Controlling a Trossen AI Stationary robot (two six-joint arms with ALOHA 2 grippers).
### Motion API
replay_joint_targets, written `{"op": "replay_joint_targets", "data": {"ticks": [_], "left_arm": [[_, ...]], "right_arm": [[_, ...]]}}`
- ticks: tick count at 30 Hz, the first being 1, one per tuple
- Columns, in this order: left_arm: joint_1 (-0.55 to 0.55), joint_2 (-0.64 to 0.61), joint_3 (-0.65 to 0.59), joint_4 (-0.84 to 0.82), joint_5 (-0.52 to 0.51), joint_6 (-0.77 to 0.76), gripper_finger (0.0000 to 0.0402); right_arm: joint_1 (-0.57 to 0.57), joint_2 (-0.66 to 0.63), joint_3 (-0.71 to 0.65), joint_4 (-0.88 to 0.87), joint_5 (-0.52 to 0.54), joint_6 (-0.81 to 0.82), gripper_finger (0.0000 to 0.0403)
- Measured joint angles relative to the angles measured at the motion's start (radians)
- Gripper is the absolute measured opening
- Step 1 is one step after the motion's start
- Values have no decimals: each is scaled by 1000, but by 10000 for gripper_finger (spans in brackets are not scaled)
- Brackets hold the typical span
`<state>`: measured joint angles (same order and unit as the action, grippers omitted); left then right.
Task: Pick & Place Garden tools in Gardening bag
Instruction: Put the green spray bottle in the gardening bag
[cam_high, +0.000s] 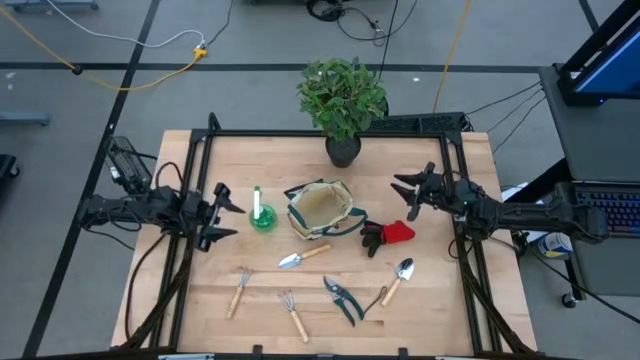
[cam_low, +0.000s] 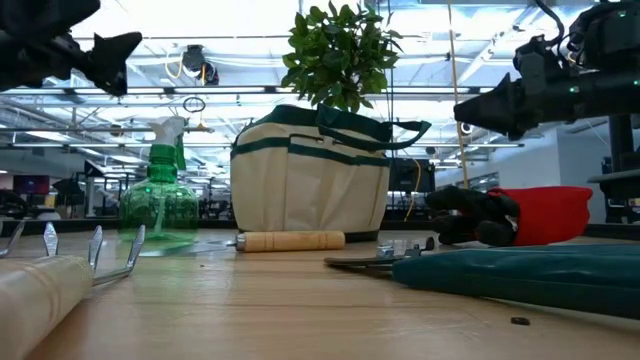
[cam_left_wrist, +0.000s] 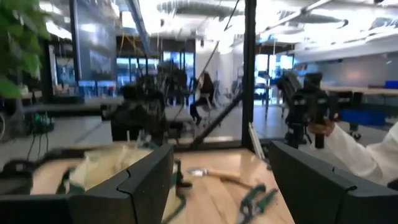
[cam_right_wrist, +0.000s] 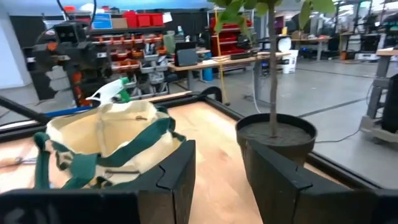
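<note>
Sitting upright at mid-table: gardening bag (cam_high: 320, 209), top gaping open. Lying just beside it: green spray bottle (cam_high: 262, 212) on one side, red-black gloves (cam_high: 388, 234) on the other. Resting nearer the front edge: trowel (cam_high: 303, 256), fork (cam_high: 238, 291), rake (cam_high: 293, 314), pruners (cam_high: 343, 299), second trowel (cam_high: 397, 279). Hovering left of the bottle with fingers spread apart: left gripper (cam_high: 222, 216). Hovering right of the bag, fingers likewise apart: right gripper (cam_high: 407, 195).

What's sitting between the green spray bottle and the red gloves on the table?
The gardening bag sits between the spray bottle and the red gloves, standing open. The high view shows it best; the low view lines them up the same way.
</note>
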<state>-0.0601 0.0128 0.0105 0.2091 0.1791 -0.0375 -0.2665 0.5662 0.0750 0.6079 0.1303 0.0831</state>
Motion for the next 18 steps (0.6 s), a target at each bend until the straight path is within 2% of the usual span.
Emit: {"op": "replay_joint_targets", "data": {"ticks": [6, 10, 14, 18], "left_arm": [[0, 0, 0, -44, -32, -9, 269], [0, 0, 0, -60, -208, -36, 269], [1, 1, 2, -162, -371, 3, 269], [3, 36, 6, -174, -347, -11, 269]], "right_arm": [[0, 31, 0, 47, 0, -37, 130], [0, 56, 0, 85, 0, -44, 130], [0, 76, 0, 92, 0, -44, 130], [0, 93, 0, 92, 0, -43, 130]]}}
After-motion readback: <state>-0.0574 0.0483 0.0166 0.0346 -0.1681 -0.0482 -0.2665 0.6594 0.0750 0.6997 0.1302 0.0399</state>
